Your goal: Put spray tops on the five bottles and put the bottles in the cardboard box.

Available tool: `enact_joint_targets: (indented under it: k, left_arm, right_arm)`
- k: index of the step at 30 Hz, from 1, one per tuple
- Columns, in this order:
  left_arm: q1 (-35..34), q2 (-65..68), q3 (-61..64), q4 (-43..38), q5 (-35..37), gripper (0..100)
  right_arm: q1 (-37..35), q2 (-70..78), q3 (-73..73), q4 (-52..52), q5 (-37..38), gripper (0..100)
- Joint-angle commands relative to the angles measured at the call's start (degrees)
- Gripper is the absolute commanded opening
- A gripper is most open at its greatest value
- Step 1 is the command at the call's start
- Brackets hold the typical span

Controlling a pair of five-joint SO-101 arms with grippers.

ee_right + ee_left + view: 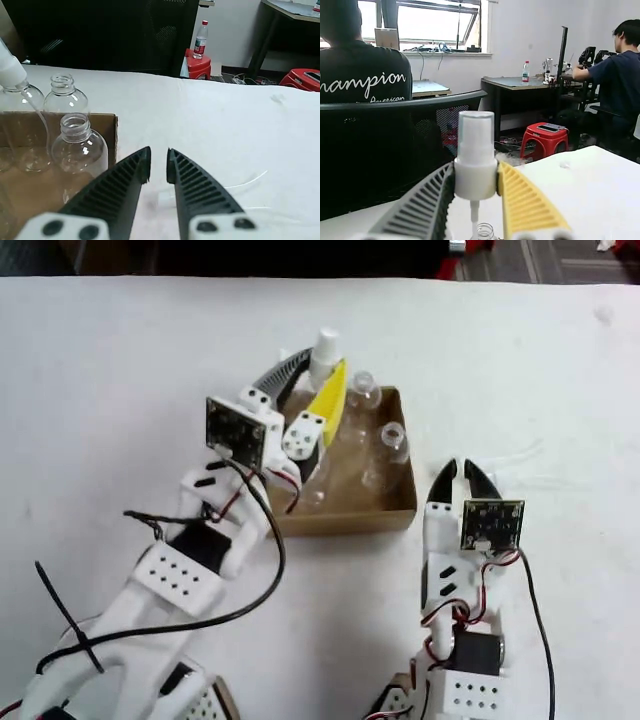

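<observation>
left gripper: was clamped on a white spray top, up over the far side of the cardboard box
spray top: sat upright, thin tube dangling down toward the box
bottles: clear, open necks, stood inside the box
right gripper: fingers a bit apart, held nothing, just beside the box's near right corner

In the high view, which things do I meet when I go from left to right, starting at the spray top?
spray top → far open bottle → nearer open bottle → right gripper
</observation>
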State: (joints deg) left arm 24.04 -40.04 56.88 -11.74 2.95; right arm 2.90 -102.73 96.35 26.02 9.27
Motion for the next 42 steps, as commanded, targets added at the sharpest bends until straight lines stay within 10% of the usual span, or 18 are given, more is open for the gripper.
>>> enact_joint_targets:
  k: [1, 42]
  left_arm:
    - [0.92, -5.93, -3.96, 2.37, 0.7, 2]
    - [-0.66, -0.75, 1.41, 1.76, 0.53, 2]
  right_arm:
    - [-0.66, -0.4, 0.53, -1.63, 0.0, 4.5]
    - [-0.57, -0.4, 0.53, -1.63, 0.0, 4.9]
